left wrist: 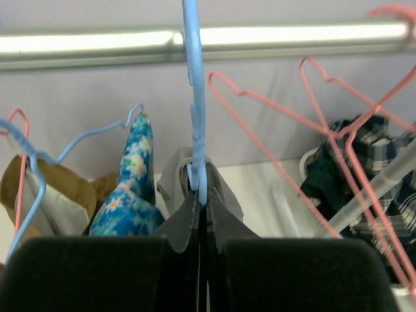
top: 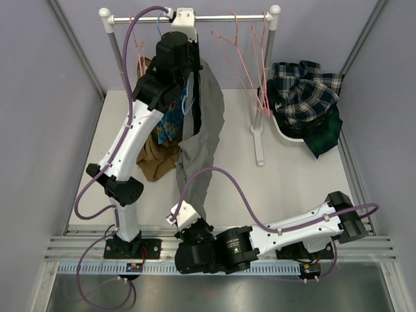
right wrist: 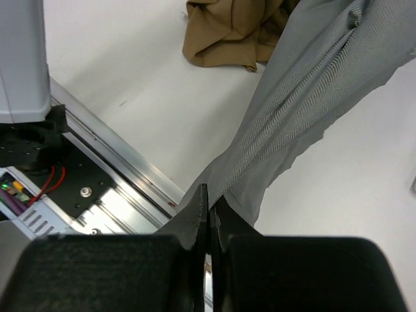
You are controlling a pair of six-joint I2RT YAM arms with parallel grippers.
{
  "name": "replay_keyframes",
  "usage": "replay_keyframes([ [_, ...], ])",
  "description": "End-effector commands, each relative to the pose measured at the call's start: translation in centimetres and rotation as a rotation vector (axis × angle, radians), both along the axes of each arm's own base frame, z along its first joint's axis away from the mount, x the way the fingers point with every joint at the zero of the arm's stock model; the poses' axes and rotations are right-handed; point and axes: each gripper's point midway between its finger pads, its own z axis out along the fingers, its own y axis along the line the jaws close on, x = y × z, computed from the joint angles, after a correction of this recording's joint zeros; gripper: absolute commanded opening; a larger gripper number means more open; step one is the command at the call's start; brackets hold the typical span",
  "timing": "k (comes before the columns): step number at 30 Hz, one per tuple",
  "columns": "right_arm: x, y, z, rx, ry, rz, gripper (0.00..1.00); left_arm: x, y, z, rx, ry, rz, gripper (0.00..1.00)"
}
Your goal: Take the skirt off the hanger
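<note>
A grey skirt [top: 201, 123] hangs from a blue hanger [left wrist: 195, 97] under the rail [top: 221, 18] and stretches down toward the near edge. My left gripper [left wrist: 202, 195] is shut on the blue hanger's neck just above the skirt's waistband [left wrist: 170, 181]. My right gripper [right wrist: 209, 201] is shut on the skirt's lower hem [right wrist: 260, 188], near the table's front rail; it also shows in the top view [top: 188, 218]. The skirt is pulled taut between the two.
Pink empty hangers [top: 250, 65] hang on the rail's right part. A blue floral garment [top: 170, 123] and a tan garment [top: 156, 159] hang and lie at left. A white basket [top: 286, 133] with plaid clothes [top: 305, 91] stands at right. The rack's foot [top: 259, 146] stands mid-table.
</note>
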Motion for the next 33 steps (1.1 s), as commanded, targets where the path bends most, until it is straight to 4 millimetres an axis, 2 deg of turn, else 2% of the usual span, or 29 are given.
replay_keyframes([
  [1, -8.6, 1.6, -2.7, -0.001, 0.169, 0.208, 0.0, 1.3, 4.8, 11.4, -0.206, -0.383, 0.092, 0.0],
  [4, -8.6, 1.5, -2.6, 0.003, 0.154, 0.204, 0.0, 0.9, 4.7, 11.8, -0.212, -0.377, 0.069, 0.0],
  [6, -7.7, 1.2, -1.7, 0.005, 0.102, 0.177, 0.0, 0.5, 4.1, 10.8, -0.216, -0.333, 0.029, 0.0],
  [8, -6.1, 1.0, 0.0, 0.021, 0.033, 0.128, 0.0, -1.8, 3.6, 10.7, -0.232, -0.287, -0.033, 0.0],
  [9, -5.4, 0.8, 0.7, 0.006, -0.001, 0.12, 0.0, -1.7, 2.9, 8.2, -0.206, -0.219, -0.051, 0.0],
  [10, -3.7, 0.4, 1.7, 0.019, -0.008, 0.081, 0.0, -4.1, 3.0, 8.7, -0.205, -0.203, -0.092, 0.0],
  [12, -1.8, 0.1, 3.3, 0.032, -0.04, 0.059, 0.0, -6.9, 1.2, 7.0, -0.163, -0.136, -0.17, 0.0],
  [13, 0.2, -0.6, 5.0, 0.07, -0.043, 0.025, 0.0, -8.2, 0.7, 4.4, -0.107, -0.048, -0.187, 0.0],
  [14, 1.1, -1.0, 5.4, 0.078, -0.051, 0.018, 0.0, -11.4, -0.2, 4.7, -0.09, -0.036, -0.239, 0.0],
  [15, 2.2, -1.2, 6.7, 0.101, -0.07, 0.018, 0.0, -12.9, -0.2, 4.1, -0.063, -0.004, -0.239, 0.0],
  [16, 4.2, -2.3, 8.2, 0.137, -0.071, -0.01, 0.0, -14.7, -0.1, 2.2, -0.008, 0.069, -0.255, 0.0],
  [17, 5.3, -2.9, 8.7, 0.142, -0.082, -0.025, 0.0, -17.1, -0.4, 2.2, -0.024, 0.095, -0.292, 0.0],
  [19, 7.1, -4.2, 10.7, 0.159, -0.11, -0.033, 0.0, -19.9, 0.0, 0.5, -0.025, 0.216, -0.359, 0.0],
  [20, 9.3, -5.2, 11.3, 0.158, -0.122, -0.079, 0.0, -20.9, 0.0, 0.1, -0.059, 0.262, -0.377, 0.0],
  [21, 10.3, -5.8, 11.7, 0.139, -0.14, -0.087, 0.0, -22.1, -0.2, -0.3, -0.072, 0.302, -0.422, 0.0],
  [23, 12.5, -7.1, 12.8, 0.142, -0.148, -0.122, 0.0, -24.2, -0.3, -3.4, -0.043, 0.428, -0.448, 0.0],
  [25, 13.2, -7.8, 13.3, 0.134, -0.16, -0.129, 0.0, -25.7, 1.6, -5.4, 0.006, 0.489, -0.389, 0.0],
  [26, 13.3, -8.0, 13.4, 0.134, -0.159, -0.132, 0.0, -26.3, 1.8, -7.6, 0.037, 0.534, -0.355, 0.0],
  [27, 13.3, -8.4, 13.1, 0.123, -0.152, -0.14, 0.0, -26.2, 2.7, -8.2, 0.053, 0.529, -0.308, 0.0],
  [28, 13.2, -8.8, 13.1, 0.133, -0.142, -0.144, 0.0, -26.6, 3.6, -7.7, 0.027, 0.499, -0.306, 0.0],
  [30, 13.1, -10.0, 11.6, 0.134, -0.098, -0.187, 0.0, -26.5, 4.5, -8.3, 0.021, 0.486, -0.266, 0.0],
  [31, 13.5, -11.8, 11.8, 0.154, -0.107, -0.261, 0.0, -26.8, 5.0, -7.4, -0.01, 0.457, -0.265, 0.0],
  [32, 13.8, -13.5, 10.7, 0.119, -0.114, -0.319, 0.0, -26.7, 5.1, -7.2, -0.016, 0.447, -0.265, 0.0],
  [33, 14.0, -14.9, 10.8, 0.164, -0.108, -0.388, 0.0, -26.6, 5.3, -6.7, -0.031, 0.424, -0.259, 0.0],
])
